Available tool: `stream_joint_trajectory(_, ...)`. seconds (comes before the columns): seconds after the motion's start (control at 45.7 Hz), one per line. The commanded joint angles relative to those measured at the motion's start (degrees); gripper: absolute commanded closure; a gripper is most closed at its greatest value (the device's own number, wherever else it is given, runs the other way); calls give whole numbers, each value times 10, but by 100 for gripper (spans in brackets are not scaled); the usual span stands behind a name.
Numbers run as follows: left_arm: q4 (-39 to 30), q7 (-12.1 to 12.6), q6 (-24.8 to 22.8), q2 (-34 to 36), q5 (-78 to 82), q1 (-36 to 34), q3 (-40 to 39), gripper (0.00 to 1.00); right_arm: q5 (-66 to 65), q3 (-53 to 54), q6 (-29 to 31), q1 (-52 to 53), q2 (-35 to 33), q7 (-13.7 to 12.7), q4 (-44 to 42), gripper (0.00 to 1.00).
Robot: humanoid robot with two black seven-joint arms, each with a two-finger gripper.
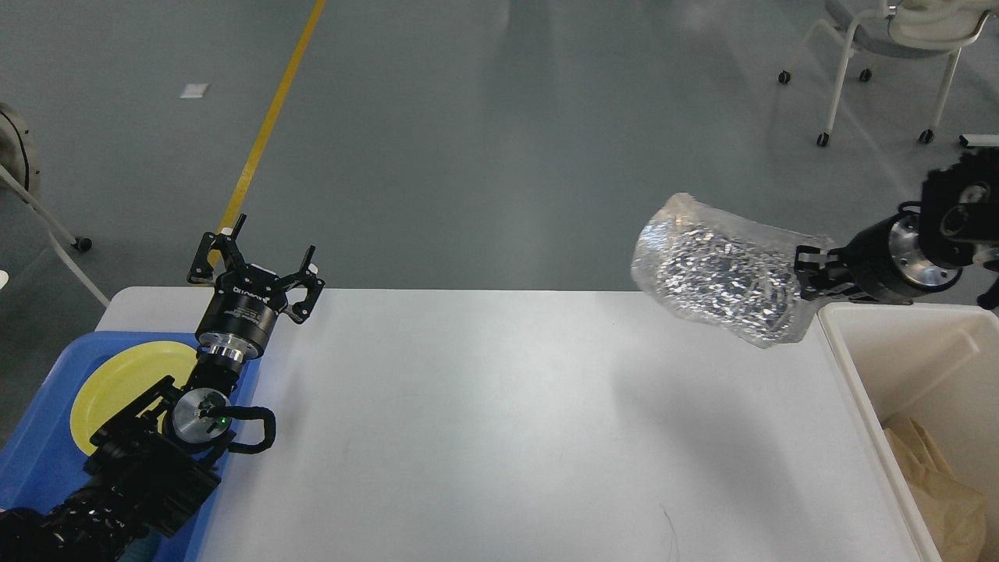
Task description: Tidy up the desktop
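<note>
The large, smooth white rectangular tabletop with rounded corners fills the lower middle of the head view, and its visible surface carries nothing loose. At its left end sits a blue plastic tray holding a round yellow plate; at its right end stands a cream-coloured plastic bin with crumpled brown paper inside.

The right tool is closed on the edge of a crinkled, shiny silver-and-clear plastic bag, holding it in the air above the tabletop's far right corner, just beside the bin's near wall but not yet over the opening. The left tool hangs over the tabletop's far left corner beside the tray, its fingers spread wide and holding nothing.

Judging by this layout, the bag is headed for the bin, and that seems to be the last item to clear. The risks lie in the grip and the path. The tool pinches only one end of a slick, light film, so the bag could slide out and fall back onto the tabletop or off the far edge to the floor. Most of the bag juts leftward, away from the bin; released too early, it would likely catch the rim or land outside. Swinging low could also drag it against the bin wall.
</note>
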Motion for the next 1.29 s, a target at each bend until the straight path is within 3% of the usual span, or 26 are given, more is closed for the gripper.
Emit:
stream_joint_trajectory(0.0,0,1,0,0,0,0,0,3,9,34,-7,-155,-37,5,-180,100)
stream_joint_trajectory(0.219,0,1,0,0,0,0,0,3,46,204,-81,-501,-39,5,-536,100)
stream_joint_trajectory(0.35,0,1,0,0,0,0,0,3,122,279,-141,-701,70,4,-706,100)
stream_joint_trajectory(0.46,0,1,0,0,0,0,0,3,157,284,-184,-738,107,1,-721,98)
stream_joint_trajectory(0.482,0,1,0,0,0,0,0,3,160,287,-185,-738,112,2,-720,67)
stream_joint_trajectory(0.504,0,0,0,0,0,0,0,3,161,286,-187,-739,114,3,-720,13)
stream_joint_trajectory(0.526,0,1,0,0,0,0,0,3,161,282,-188,-739,118,4,-719,0)
stream_joint_trajectory(0.547,0,0,0,0,0,0,0,3,161,283,-191,-741,121,6,-719,5)
stream_joint_trajectory(0.569,0,1,0,0,0,0,0,3,161,285,-195,-743,125,5,-719,0)
stream_joint_trajectory(0.898,0,1,0,0,0,0,0,3,161,285,-198,-723,143,3,-724,0)
stream_joint_trajectory(1.27,0,1,0,0,0,0,1,3,151,215,-156,-495,168,0,-684,0)
